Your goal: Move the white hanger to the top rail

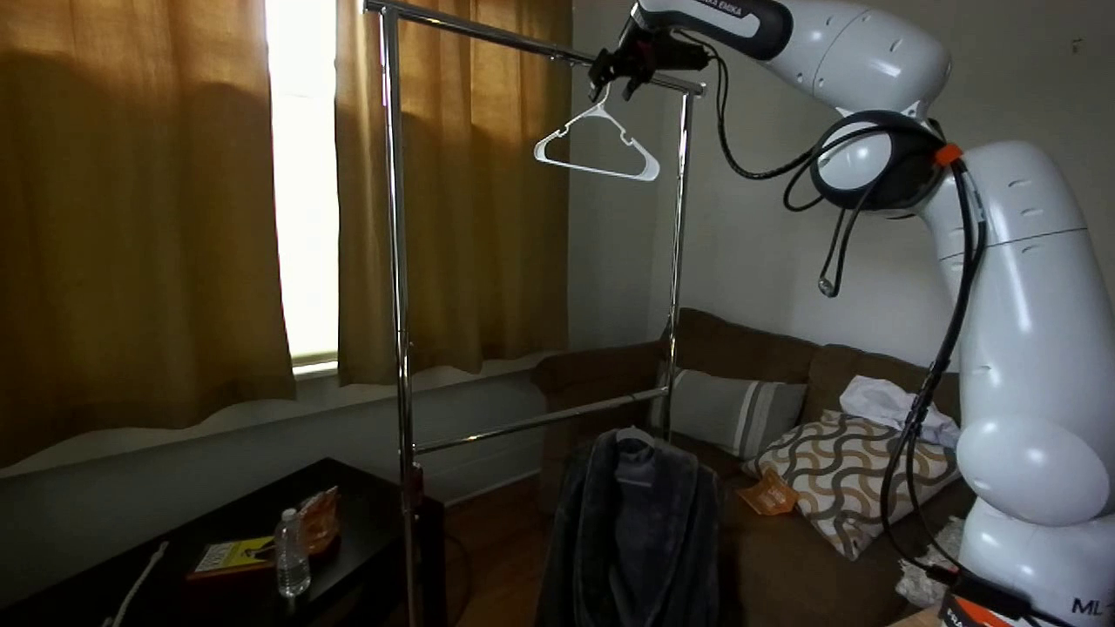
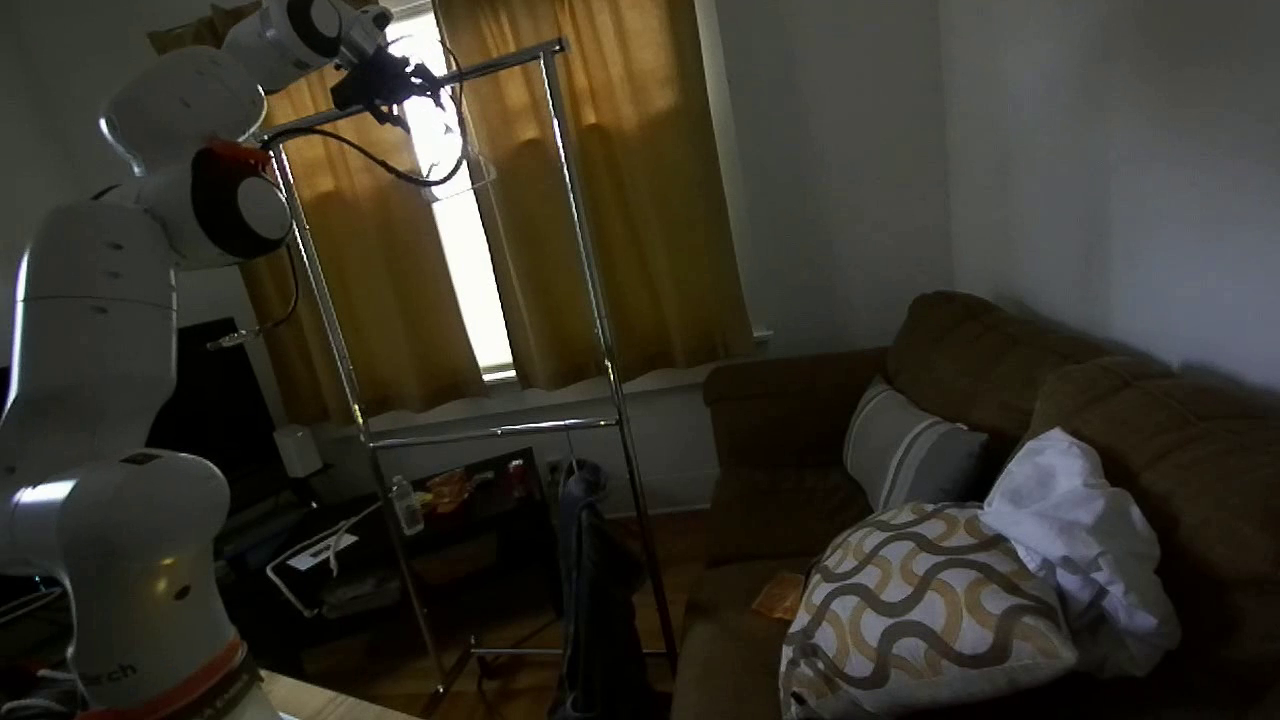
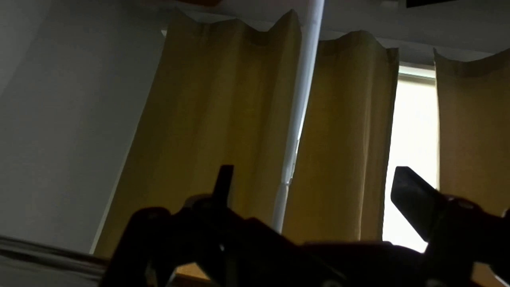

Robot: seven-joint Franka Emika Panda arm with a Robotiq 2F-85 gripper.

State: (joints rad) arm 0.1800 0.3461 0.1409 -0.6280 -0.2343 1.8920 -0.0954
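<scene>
Both exterior views face the curtains (image 1: 462, 218) from well off the tool (image 1: 611, 92), the Panda arm (image 1: 1032, 287) on a different side of it in each, and share the chrome garment rack (image 1: 397, 261) and, below, the brown couch (image 1: 740, 353). The wrist view, close behind the tool, angles up past its fingers (image 3: 416, 203) to the curtains' tops.

I see the white hanger (image 1: 597, 111) hanging upright, hook uppermost, just below the top rail (image 1: 505, 39). It is a thin triangle with rounded lower corners and a small notch in each sloping arm; in an exterior view its bottom bar dips a little toward the right. The upper curve of the hook is covered, so from here I can't tell whether it touches the rail. The rail is a long, straight, shiny silver bar, slanting across the upper part of both exterior views on my screen.
</scene>
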